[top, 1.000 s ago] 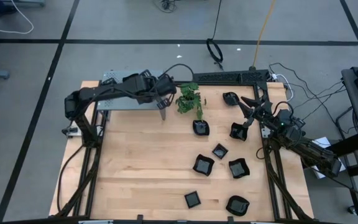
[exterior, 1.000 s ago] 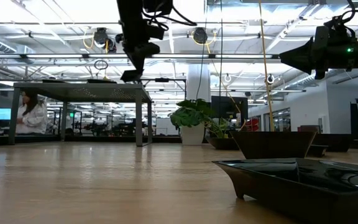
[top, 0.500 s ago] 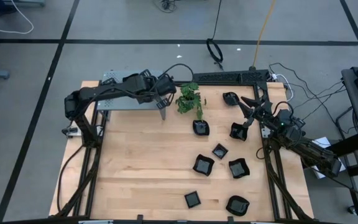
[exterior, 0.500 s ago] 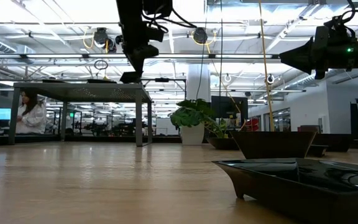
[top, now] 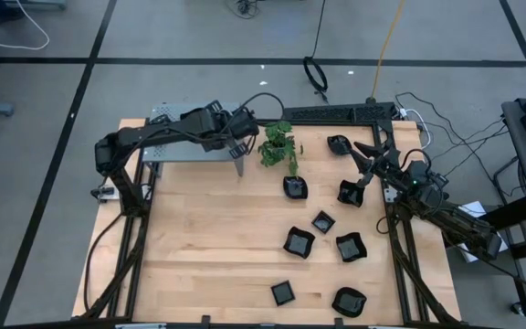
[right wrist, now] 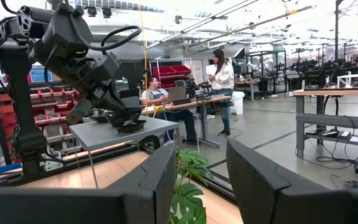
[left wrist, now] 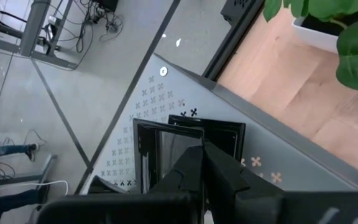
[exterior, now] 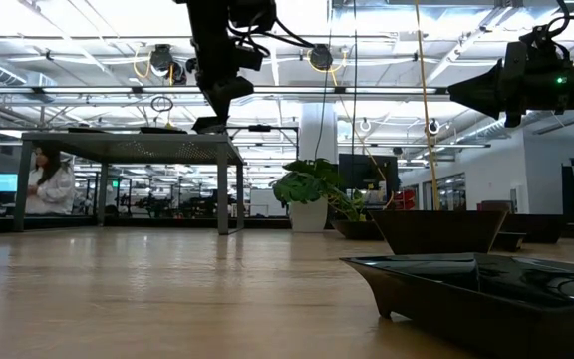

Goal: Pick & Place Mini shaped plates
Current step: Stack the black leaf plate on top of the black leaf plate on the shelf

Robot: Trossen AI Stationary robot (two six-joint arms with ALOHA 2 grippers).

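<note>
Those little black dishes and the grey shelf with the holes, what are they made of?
The dishes look like glazed ceramic or glossy plastic: smooth black, catching light on the rims. I can't tell which. The shelf looks like painted sheet metal: thin, flat, matte grey, punched with small cross-shaped holes.

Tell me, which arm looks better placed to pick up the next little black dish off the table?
Probably the right. Its claw hangs open beside a dish on the table. The left claw is over the grey shelf, shut on a dish, far from the others.

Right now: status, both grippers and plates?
Left gripper shut on plate over shelf. Right gripper open, waiting at table's right. Potted plant beside shelf.
</note>
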